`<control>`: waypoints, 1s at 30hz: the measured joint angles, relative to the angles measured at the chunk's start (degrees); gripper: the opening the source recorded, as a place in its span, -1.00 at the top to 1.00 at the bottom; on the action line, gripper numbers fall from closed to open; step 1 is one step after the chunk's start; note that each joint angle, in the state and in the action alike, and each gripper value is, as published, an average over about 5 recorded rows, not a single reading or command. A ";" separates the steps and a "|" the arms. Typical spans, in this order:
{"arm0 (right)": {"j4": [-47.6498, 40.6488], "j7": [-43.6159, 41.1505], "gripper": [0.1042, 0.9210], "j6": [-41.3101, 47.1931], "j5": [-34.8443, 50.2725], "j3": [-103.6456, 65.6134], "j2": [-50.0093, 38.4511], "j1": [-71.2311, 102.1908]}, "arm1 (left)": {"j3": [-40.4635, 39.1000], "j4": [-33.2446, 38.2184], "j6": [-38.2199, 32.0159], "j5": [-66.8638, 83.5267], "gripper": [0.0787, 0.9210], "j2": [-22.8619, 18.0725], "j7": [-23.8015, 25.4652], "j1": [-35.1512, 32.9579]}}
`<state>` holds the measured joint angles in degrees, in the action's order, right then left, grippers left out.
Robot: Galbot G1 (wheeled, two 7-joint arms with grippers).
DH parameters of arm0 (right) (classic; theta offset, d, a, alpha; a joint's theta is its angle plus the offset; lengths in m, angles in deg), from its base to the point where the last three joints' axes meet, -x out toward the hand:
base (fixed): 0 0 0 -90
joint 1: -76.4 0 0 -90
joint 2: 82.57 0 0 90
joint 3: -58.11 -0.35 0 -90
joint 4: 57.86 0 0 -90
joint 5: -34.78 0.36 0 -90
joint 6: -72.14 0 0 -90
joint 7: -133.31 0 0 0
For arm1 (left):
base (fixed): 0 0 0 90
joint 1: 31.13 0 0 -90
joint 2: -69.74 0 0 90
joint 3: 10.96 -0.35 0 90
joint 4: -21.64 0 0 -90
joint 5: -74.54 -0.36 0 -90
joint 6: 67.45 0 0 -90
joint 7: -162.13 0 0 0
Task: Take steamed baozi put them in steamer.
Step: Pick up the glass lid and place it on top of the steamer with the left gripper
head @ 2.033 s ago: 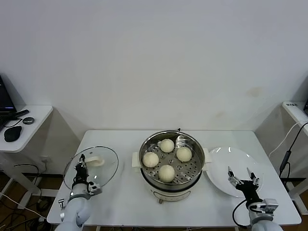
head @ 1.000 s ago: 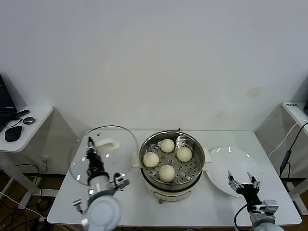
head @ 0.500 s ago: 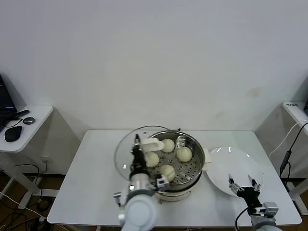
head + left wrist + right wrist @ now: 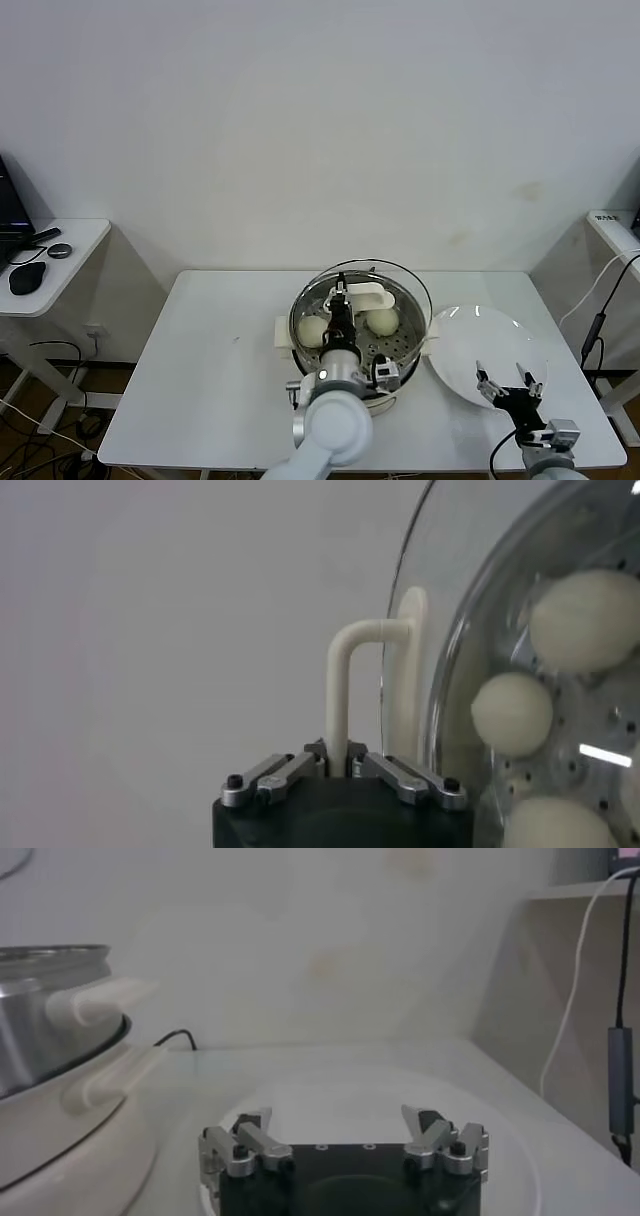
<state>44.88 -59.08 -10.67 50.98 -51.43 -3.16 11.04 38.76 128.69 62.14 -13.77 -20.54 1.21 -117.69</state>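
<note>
Left arm is showing a rounded grey-white wrist housing in head view, with a small dark round port on top and silver brackets sticking out at the sides. Left tool [image 4: 338, 770] is wearing a black block body; two silver metal finger links are sitting on it, each carrying a black screw head near the outer end. Right tool [image 4: 345, 1140] is built the same: black body, silver jointed fingers [image 4: 243, 1144] with black screws, and a row of two tiny holes is running along the body's front edge. Right wrist is looking grey, with a black cable looping beside it in head view.
</note>
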 measured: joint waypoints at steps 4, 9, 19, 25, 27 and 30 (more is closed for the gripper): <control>-0.15 0.01 -0.76 -0.23 0.01 0.17 0.05 -0.11 | -0.28 -1.96 0.02 -0.17 0.78 -0.13 -0.66 0.51; -0.15 -0.02 -0.76 -0.49 -0.02 0.39 0.25 -0.13 | -0.40 -4.16 0.03 -0.89 0.78 -0.51 -1.37 1.19; -0.22 -0.10 -0.76 -1.21 0.01 0.43 0.31 0.03 | -0.81 -6.45 0.02 -3.35 0.78 -0.32 -1.48 0.74; -0.35 -0.13 -0.76 -1.42 0.06 0.67 0.46 -0.06 | -0.95 -6.93 0.02 -4.51 0.78 -0.49 -1.57 0.41; -0.41 -0.13 -0.76 -1.48 0.07 0.78 0.54 -0.09 | -0.99 -7.08 0.02 -4.90 0.78 -0.54 -1.70 0.32; -0.44 -0.14 -0.76 -1.55 0.06 0.90 0.61 -0.09 | -1.02 -7.22 0.01 -5.50 0.78 -0.41 -2.01 0.17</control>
<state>44.44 -59.21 -12.22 51.04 -50.53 -2.55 10.95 37.74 121.47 62.16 -19.28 -20.95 -0.80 -117.52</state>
